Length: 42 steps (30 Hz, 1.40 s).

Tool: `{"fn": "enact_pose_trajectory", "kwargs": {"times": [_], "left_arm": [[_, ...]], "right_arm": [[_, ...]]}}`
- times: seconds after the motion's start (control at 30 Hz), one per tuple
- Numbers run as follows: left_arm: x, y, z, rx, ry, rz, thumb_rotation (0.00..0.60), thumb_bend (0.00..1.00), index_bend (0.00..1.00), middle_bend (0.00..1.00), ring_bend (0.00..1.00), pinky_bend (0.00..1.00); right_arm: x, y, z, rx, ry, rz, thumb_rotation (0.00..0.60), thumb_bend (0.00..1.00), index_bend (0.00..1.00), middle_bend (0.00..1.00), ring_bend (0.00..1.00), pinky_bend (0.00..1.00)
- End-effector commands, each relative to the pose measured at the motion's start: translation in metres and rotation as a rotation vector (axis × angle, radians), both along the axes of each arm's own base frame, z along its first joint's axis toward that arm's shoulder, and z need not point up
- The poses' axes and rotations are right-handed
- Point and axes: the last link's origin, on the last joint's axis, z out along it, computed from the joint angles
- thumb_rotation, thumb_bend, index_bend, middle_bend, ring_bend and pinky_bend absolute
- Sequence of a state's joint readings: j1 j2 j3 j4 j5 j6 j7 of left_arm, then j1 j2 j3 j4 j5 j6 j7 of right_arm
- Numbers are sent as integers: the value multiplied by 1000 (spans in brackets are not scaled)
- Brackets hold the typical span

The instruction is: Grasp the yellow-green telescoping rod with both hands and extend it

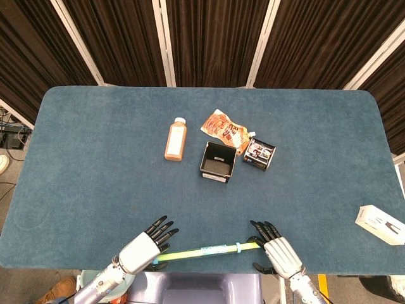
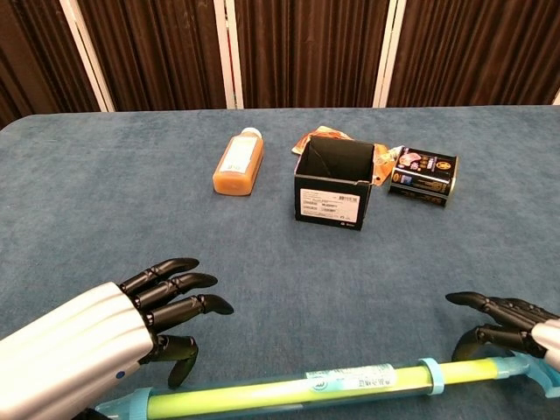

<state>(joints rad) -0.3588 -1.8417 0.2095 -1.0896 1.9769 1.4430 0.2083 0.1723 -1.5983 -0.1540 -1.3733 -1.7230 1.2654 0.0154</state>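
The yellow-green telescoping rod (image 1: 202, 251) (image 2: 289, 389) lies nearly level along the table's front edge, with light-blue collars and end pieces. My left hand (image 1: 145, 248) (image 2: 83, 341) sits over the rod's left end cap, which is tucked beneath the palm; the fingers above are spread and point forward across the table. My right hand (image 1: 276, 253) (image 2: 512, 324) lies over the rod's blue T-handle end, its dark fingers half curled. Its grip on the handle is hidden.
Mid-table stand an orange juice bottle (image 1: 175, 139) (image 2: 238, 163), an open black box (image 1: 218, 161) (image 2: 332, 184), an orange snack pouch (image 1: 223, 126) and a small black carton (image 1: 259, 154) (image 2: 423, 175). A white packet (image 1: 380, 223) lies at the right edge.
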Motion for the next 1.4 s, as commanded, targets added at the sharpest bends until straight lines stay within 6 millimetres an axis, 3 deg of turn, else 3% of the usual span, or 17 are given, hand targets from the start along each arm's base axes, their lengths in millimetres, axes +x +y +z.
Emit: {"fn": "enact_pose_trajectory", "kwargs": {"times": [0.03, 0.27, 0.43, 0.6, 1.0, 1.4], "left_arm": [[0, -1, 1, -2, -5, -1, 600, 413, 653, 167, 72, 52], [3, -2, 3, -3, -17, -4, 600, 413, 655, 168, 72, 52], [1, -2, 8, 13, -22, -1, 600, 412, 657, 169, 72, 52], [-1, 0, 11, 21, -16, 8, 600, 411, 658, 170, 72, 52], [-5, -1, 26, 44, -32, 2, 600, 412, 660, 171, 72, 52], [-20, -3, 56, 71, -41, -11, 600, 415, 661, 173, 72, 52]], "right_arm": [[1, -1, -2, 2, -4, 3, 600, 302, 355, 0, 0, 0], [-2, -5, -6, -4, -8, 5, 600, 326, 516, 47, 0, 0], [-4, -9, -6, -37, -34, 6, 600, 336, 691, 158, 31, 0], [-7, -12, -5, -53, -37, 5, 600, 335, 798, 232, 54, 2], [-9, -24, 14, -130, -33, 15, 600, 335, 839, 238, 59, 7], [-11, -45, 34, -203, 18, 19, 600, 331, 847, 239, 59, 8]]}}
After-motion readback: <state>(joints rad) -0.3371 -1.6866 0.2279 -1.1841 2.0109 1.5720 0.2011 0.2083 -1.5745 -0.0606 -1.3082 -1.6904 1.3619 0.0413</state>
